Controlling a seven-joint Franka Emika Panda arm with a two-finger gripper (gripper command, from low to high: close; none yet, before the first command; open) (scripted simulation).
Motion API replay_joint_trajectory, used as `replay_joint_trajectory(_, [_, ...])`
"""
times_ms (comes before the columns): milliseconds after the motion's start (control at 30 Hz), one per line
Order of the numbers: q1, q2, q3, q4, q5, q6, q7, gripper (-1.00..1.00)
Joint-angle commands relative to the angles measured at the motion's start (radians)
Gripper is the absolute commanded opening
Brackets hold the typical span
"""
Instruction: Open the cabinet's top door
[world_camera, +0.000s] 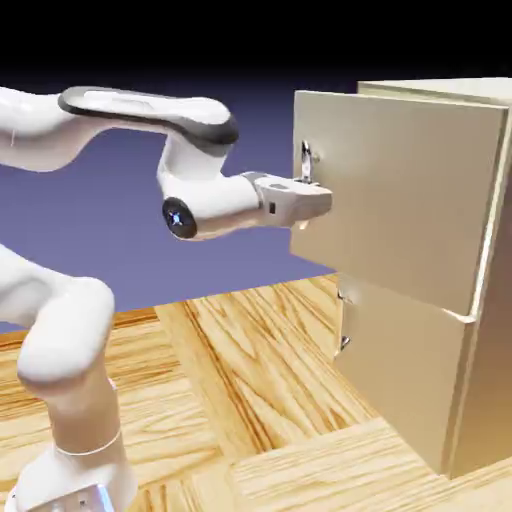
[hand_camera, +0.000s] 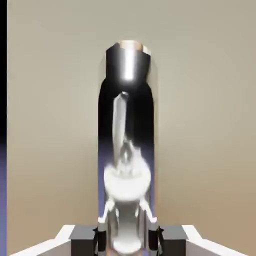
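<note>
The pale beige cabinet (world_camera: 485, 400) stands at the right of the exterior view. Its top door (world_camera: 410, 200) is swung partly outward, its left edge standing off the cabinet body. A small silver handle (world_camera: 305, 160) sits near that edge. My gripper (world_camera: 312, 192) reaches in from the left and is shut on the handle. In the hand view the shiny metal handle (hand_camera: 127, 125) runs up the middle between my grey fingertips (hand_camera: 100, 235), with the door panel (hand_camera: 205, 125) filling the picture behind it.
Below the top door is the shorter lower panel (world_camera: 395, 370), flush and shut, with its own small handle (world_camera: 345, 343). The wooden table (world_camera: 250, 380) spreads under the arm. A blue-violet strip shows at the hand view's left edge.
</note>
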Motion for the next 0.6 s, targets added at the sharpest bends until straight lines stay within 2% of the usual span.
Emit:
replay_joint_trajectory(0, [0.013,-0.016,-0.03,-0.018,-0.041,-0.018,0.019,-1.0])
replay_joint_trajectory(300, [0.047,-0.143,-0.293,-0.131,-0.432,-0.22,0.166,-1.0])
replay_joint_trajectory(567, [0.0,-0.165,-0.556,-0.141,-0.78,-0.471,0.234,-1.0])
